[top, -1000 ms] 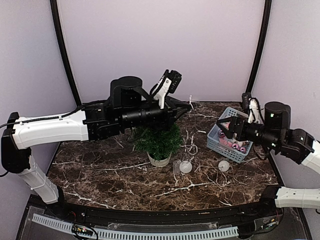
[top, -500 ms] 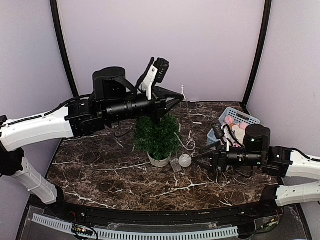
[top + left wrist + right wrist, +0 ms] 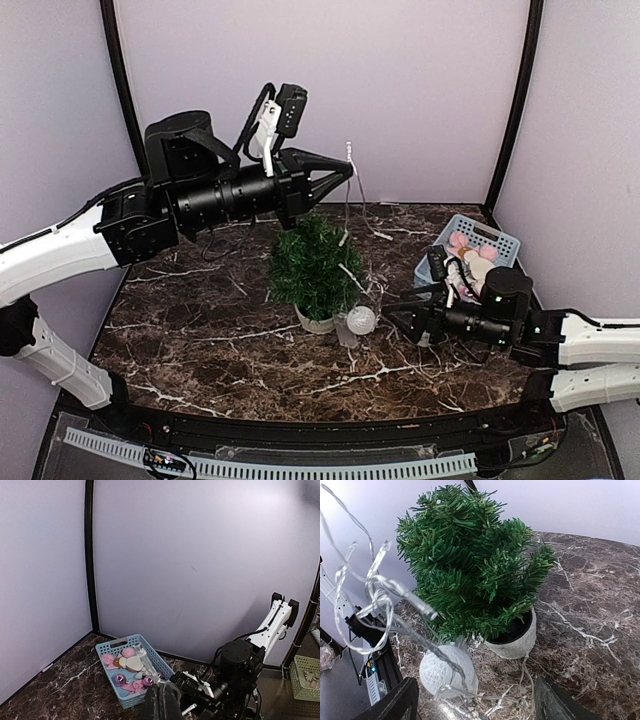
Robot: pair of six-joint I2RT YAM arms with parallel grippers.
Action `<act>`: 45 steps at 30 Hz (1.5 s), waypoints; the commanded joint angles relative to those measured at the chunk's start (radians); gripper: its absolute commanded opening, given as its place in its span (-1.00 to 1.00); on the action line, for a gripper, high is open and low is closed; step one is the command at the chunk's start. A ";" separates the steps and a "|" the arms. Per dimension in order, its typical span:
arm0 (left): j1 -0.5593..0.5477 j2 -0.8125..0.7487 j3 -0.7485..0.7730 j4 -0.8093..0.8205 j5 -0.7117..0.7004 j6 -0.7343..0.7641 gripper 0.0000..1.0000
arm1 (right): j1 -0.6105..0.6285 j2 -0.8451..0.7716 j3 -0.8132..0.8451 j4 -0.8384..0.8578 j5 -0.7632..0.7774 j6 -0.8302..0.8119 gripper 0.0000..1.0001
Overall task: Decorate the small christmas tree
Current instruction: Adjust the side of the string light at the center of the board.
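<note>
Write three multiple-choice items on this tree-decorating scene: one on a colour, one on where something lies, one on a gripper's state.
1. The basket is:
A red; B blue; C yellow.

2. The white ball lies:
A on the table beside the pot of the small christmas tree; B on the treetop; C in the basket.

3. The left gripper is:
A open on the table; B shut on a bauble; C shut on the light string, raised above the tree.

Answers:
1 B: its walls show pale blue in the top and left wrist views.
2 A: the right wrist view shows it on the table next to the pot.
3 C: the string hangs from its closed tip in the top view.
</note>
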 commanded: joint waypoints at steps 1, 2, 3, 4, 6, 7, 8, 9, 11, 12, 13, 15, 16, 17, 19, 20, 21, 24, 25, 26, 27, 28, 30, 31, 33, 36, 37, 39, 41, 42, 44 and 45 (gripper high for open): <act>-0.003 -0.032 0.033 -0.001 0.019 -0.014 -1.00 | 0.008 0.074 0.056 0.119 -0.065 -0.025 0.61; -0.003 -0.033 0.033 -0.001 0.021 -0.015 -1.00 | 0.008 0.087 0.060 0.134 -0.068 -0.029 0.60; -0.003 -0.034 0.033 -0.003 0.022 -0.016 -1.00 | 0.009 0.101 0.061 0.150 -0.069 -0.032 0.60; -0.003 -0.036 0.033 -0.004 0.025 -0.017 -1.00 | 0.008 0.113 0.068 0.165 -0.072 -0.039 0.59; -0.003 -0.042 0.033 -0.008 0.026 -0.019 -1.00 | 0.008 0.140 0.090 0.183 -0.086 -0.050 0.52; -0.003 -0.045 0.034 -0.011 0.025 -0.019 -1.00 | 0.009 0.154 0.105 0.189 -0.097 -0.054 0.46; -0.003 -0.047 0.033 -0.014 0.020 -0.019 -1.00 | 0.009 0.172 0.117 0.196 -0.108 -0.057 0.41; -0.003 -0.050 0.031 -0.015 0.017 -0.018 -1.00 | 0.009 0.188 0.131 0.200 -0.126 -0.059 0.36; -0.003 -0.053 0.030 -0.016 0.009 -0.016 -1.00 | 0.014 0.224 0.151 0.210 -0.161 -0.058 0.19; -0.003 -0.055 0.030 -0.016 0.003 -0.015 -1.00 | 0.018 0.237 0.160 0.211 -0.175 -0.058 0.11; -0.003 -0.057 0.030 -0.017 0.000 -0.014 -1.00 | 0.023 0.249 0.167 0.208 -0.186 -0.058 0.02; -0.003 -0.063 0.028 -0.022 -0.016 -0.013 -1.00 | 0.029 0.257 0.167 0.201 -0.190 -0.052 -0.22; -0.003 -0.066 0.025 -0.025 -0.020 -0.013 -1.00 | 0.030 0.248 0.159 0.203 -0.179 -0.043 -0.41; -0.003 -0.076 0.018 -0.026 -0.028 -0.013 -1.00 | 0.030 0.235 0.146 0.209 -0.158 -0.034 -0.64; -0.003 -0.097 0.003 -0.029 -0.043 -0.011 -1.00 | 0.030 0.188 0.109 0.211 -0.079 -0.016 -1.00; -0.003 -0.113 -0.005 -0.039 -0.051 -0.009 -1.00 | 0.029 0.162 0.097 0.195 -0.023 -0.012 -1.00; -0.003 -0.122 -0.007 -0.055 -0.069 -0.008 -1.00 | 0.028 0.135 0.092 0.165 0.043 -0.010 -1.00; -0.003 -0.172 -0.020 -0.102 -0.124 -0.005 -1.00 | 0.007 0.071 0.106 0.033 0.241 -0.021 -1.00; -0.003 -0.183 -0.022 -0.125 -0.132 -0.004 -1.00 | -0.008 0.056 0.119 -0.016 0.292 -0.027 -1.00; -0.003 -0.206 -0.024 -0.137 -0.151 -0.005 -1.00 | -0.026 0.045 0.134 -0.065 0.348 -0.034 -1.00; -0.003 -0.216 -0.025 -0.162 -0.161 -0.005 -1.00 | -0.044 0.036 0.152 -0.115 0.383 -0.040 -1.00; -0.003 -0.239 -0.030 -0.172 -0.177 -0.007 -1.00 | -0.065 0.027 0.168 -0.152 0.404 -0.048 -1.00; -0.003 -0.274 -0.043 -0.194 -0.197 -0.012 -1.00 | -0.106 0.009 0.194 -0.220 0.441 -0.061 -1.00; -0.001 -0.285 -0.047 -0.206 -0.205 -0.014 -1.00 | -0.124 0.005 0.207 -0.248 0.459 -0.067 -1.00; -0.001 -0.315 -0.059 -0.225 -0.229 -0.015 -1.00 | -0.162 0.000 0.229 -0.293 0.485 -0.076 -1.00; -0.001 -0.362 -0.070 -0.250 -0.286 -0.010 -1.00 | -0.222 0.009 0.266 -0.367 0.509 -0.078 -1.00; -0.001 -0.377 -0.072 -0.261 -0.297 -0.004 -1.00 | -0.243 0.014 0.276 -0.381 0.512 -0.078 -1.00; -0.001 -0.399 -0.076 -0.278 -0.331 0.005 -1.00 | -0.287 0.027 0.296 -0.401 0.510 -0.076 -1.00; -0.001 -0.420 -0.076 -0.295 -0.365 0.016 -1.00 | -0.337 0.043 0.319 -0.419 0.510 -0.076 -1.00; -0.001 -0.427 -0.076 -0.306 -0.394 0.019 -1.00 | -0.364 0.051 0.331 -0.426 0.509 -0.076 -1.00; -0.001 -0.447 -0.078 -0.316 -0.438 0.033 -1.00 | -0.430 0.062 0.358 -0.433 0.497 -0.079 -1.00; -0.001 -0.459 -0.080 -0.319 -0.460 0.046 -1.00 | -0.461 0.065 0.375 -0.433 0.485 -0.079 -1.00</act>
